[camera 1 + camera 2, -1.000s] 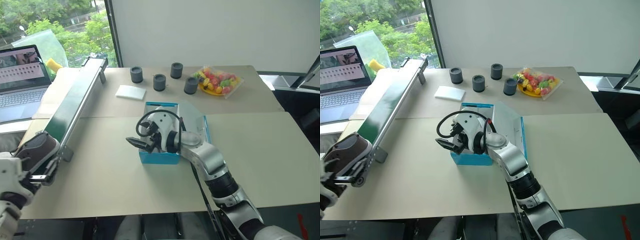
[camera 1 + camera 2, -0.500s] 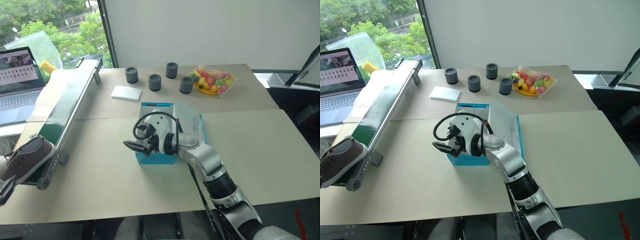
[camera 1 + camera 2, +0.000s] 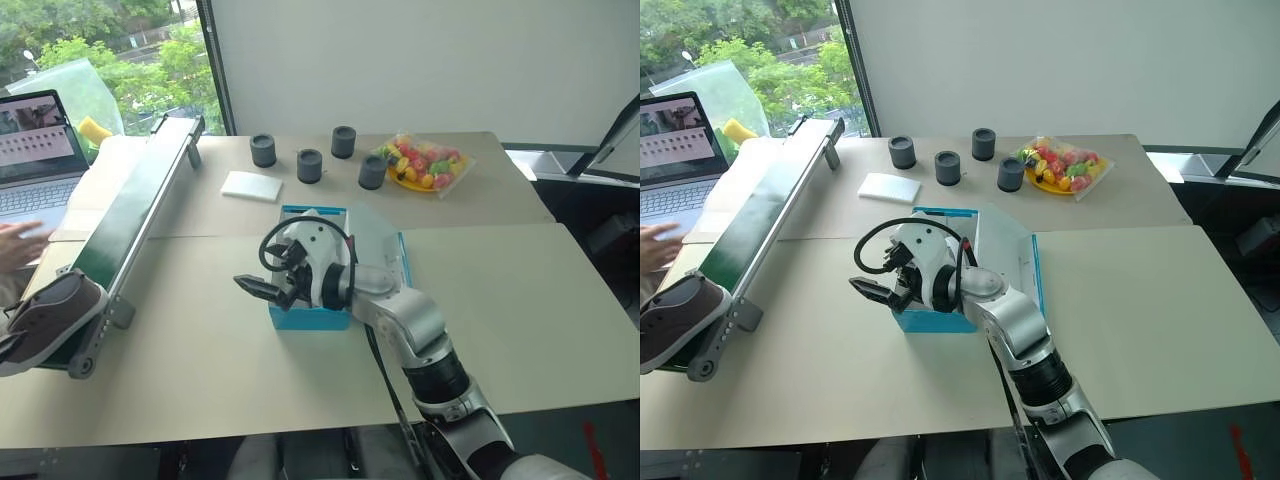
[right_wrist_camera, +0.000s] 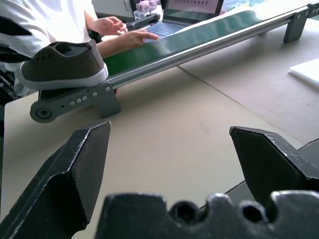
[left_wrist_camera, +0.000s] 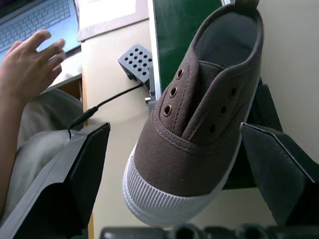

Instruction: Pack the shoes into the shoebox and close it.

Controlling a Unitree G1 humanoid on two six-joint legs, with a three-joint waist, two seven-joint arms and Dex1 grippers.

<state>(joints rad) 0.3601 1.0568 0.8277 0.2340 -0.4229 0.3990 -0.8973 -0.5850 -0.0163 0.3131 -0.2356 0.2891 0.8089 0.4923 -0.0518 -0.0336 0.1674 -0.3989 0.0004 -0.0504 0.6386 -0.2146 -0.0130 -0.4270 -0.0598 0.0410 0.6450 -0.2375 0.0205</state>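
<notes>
- beige table (image 3: 500, 290) by a window, with a green conveyor belt (image 3: 135, 210) along its left side, a laptop (image 3: 35, 150) beyond that, dark cups (image 3: 310, 165), a white pad (image 3: 250, 185) and a bag of sweets (image 3: 425, 165) at the back.
- shoebox (image 3: 310, 318), bright blue, sits mid-table with its lid (image 3: 1008, 250) raised; whether a shoe already lies inside cannot be told, as the right arm covers it.
- one shoe (image 5: 199, 134) rests at the near end of the belt, toe toward the left gripper (image 5: 174, 164), whose fingers stand wide on either side of it without touching.
- right gripper (image 3: 262, 288) hovers just over the box's near-left corner, jaws wide, holding nothing.
- step in hand, as i judge it: fetching the shoe off the belt. next move calls for the left gripper to ease forward around the shoe, close, and carry it to the box.
- against the earlier frame: a person's hand (image 3: 22, 243) has come to the laptop, the left arm has gone from the head view's lower left, and the right gripper sits slightly further left.
</notes>
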